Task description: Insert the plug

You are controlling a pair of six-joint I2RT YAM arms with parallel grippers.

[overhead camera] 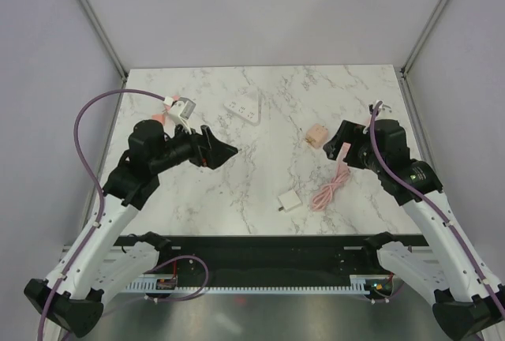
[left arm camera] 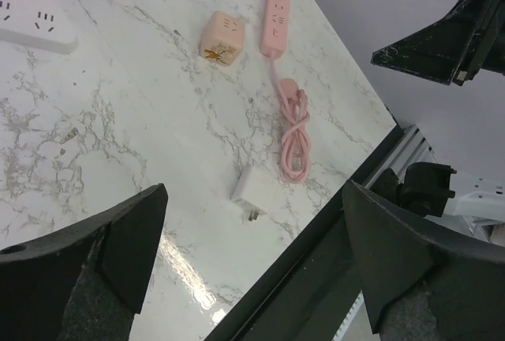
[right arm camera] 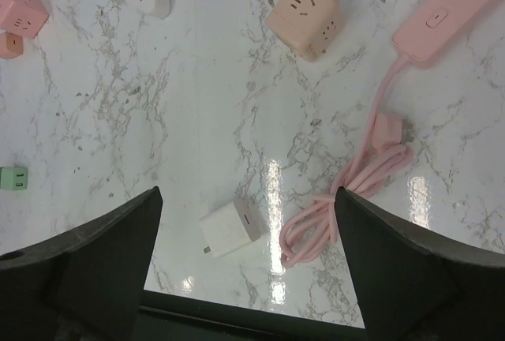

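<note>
Plug [right arm camera: 387,129] of the pink cord [right arm camera: 347,199] is seen lying flat on the marble worktop [overhead camera: 260,175], on the right side toward the front, and is gripped by nothing. It is joined through the loosely coiled cord to the pink power strip [right arm camera: 450,13], which is laid just behind it. In the overhead view part of that strip is hidden under the right arm.

A white charger [right arm camera: 230,229] is set just left of the coil, near the front edge of the worktop, with its prongs turned away from the coil. A peach cube adapter [right arm camera: 308,17] is placed near the pink power strip but apart from it. A white power strip [overhead camera: 241,109] is laid farther back, near the middle of the worktop. At the far left, two small pink cubes [right arm camera: 20,9] and a small green cube [right arm camera: 12,177] are seen from the right wrist.

The left claw [left arm camera: 254,185] is held spread wide above the worktop, left of centre, with nothing between its fingers. The right claw [right arm camera: 248,190] is likewise spread wide and empty, raised over the right side close to the pink power strip. Neither claw is touching the plug.
</note>
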